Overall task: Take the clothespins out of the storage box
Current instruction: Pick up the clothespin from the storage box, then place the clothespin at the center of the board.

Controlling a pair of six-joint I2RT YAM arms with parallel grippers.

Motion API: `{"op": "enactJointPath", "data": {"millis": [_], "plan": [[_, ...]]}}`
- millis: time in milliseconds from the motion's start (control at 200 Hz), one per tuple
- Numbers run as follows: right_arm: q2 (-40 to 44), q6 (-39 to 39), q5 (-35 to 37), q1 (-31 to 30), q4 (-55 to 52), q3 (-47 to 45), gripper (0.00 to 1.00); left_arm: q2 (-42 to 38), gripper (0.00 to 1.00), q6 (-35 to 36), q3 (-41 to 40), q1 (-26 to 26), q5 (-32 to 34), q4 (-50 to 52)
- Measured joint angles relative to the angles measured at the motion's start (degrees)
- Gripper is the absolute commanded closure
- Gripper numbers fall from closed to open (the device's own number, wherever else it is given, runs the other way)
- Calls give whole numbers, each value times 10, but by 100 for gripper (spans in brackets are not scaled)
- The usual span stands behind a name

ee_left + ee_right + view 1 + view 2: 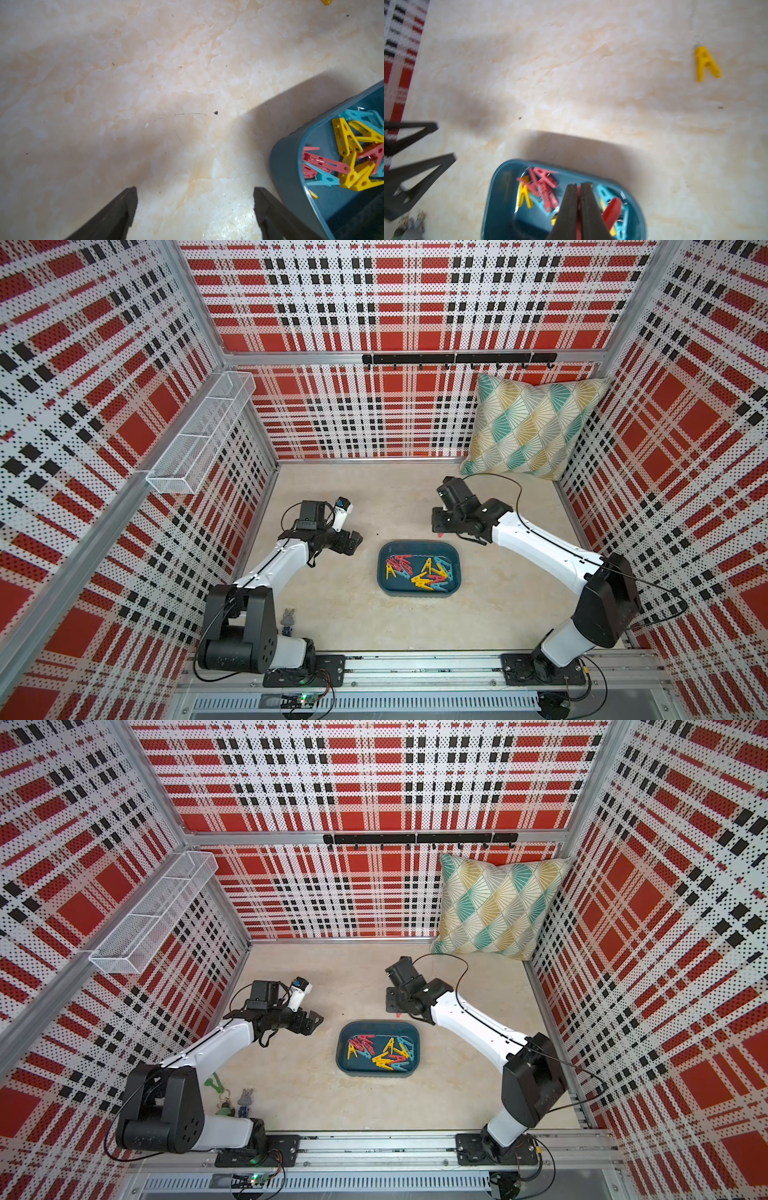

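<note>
The clothespins (419,568) are mostly a jumbled pile of yellow, red and light blue inside the storage box (419,544). The box sits just below the middle of the frame in both top views, between the two arms.

They look like light, hard plastic, a bit slick, so I'd guess they skate or flip if nudged. They're also stacked across each other, so lifting one could drag a neighbour along. Best bet imo is pinching across the flat faces near the joined end. Grabbing the splayed legs would just squeeze the pin open.

The right end effector (439,531) is pinched nearly closed on a red clothespin (578,200). In the top view it's just past the box's upper right corner. The left end effector (195,188) is spread wide with nothing in it, over bare surface (145,83) just beside the box.

Hard to make out:
- The right wrist view is blurred, so I can't tell where on the red pin the grip sits, or whether the red shape beside it is the same pin.
- One yellow clothespin (707,63) lies out on the surface, well apart from the box. I can't find it in the top views, and the left wrist view only catches a cut-off sliver.
- The exact count in the pile is anyone's guess.
</note>
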State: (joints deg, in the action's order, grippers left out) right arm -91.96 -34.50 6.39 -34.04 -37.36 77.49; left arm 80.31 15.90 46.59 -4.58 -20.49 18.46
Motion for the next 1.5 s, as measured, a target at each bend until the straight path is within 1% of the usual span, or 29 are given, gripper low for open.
{"op": "enactJointPath", "data": {"millis": [205, 296, 386, 471, 661, 797, 912, 1152, 1443, 1498], "plan": [[-21, 76, -38, 150, -22, 2, 100, 0, 7, 0, 0, 0, 0, 0], [-61, 103, -51, 194, -29, 21, 100, 0, 7, 0, 0, 0, 0, 0], [-116, 130, -59, 222, -37, 60, 100, 0, 7, 0, 0, 0, 0, 0], [-175, 157, -56, 233, -51, 112, 100, 0, 7, 0, 0, 0, 0, 0], [-305, 210, -25, 237, -91, 244, 100, 0, 7, 0, 0, 0, 0, 0], [-363, 233, -12, 241, -110, 299, 99, 0, 7, 0, 0, 0, 0, 0], [-383, 244, -14, 253, -120, 316, 98, 0, 7, 0, 0, 0, 0, 0], [-390, 252, -35, 283, -125, 322, 96, 0, 7, 0, 0, 0, 0, 0], [-423, 253, -51, 285, -125, 354, 93, 0, 7, 0, 0, 0, 0, 0], [-431, 253, -54, 285, -125, 364, 91, 0, 7, 0, 0, 0, 0, 0]]}}
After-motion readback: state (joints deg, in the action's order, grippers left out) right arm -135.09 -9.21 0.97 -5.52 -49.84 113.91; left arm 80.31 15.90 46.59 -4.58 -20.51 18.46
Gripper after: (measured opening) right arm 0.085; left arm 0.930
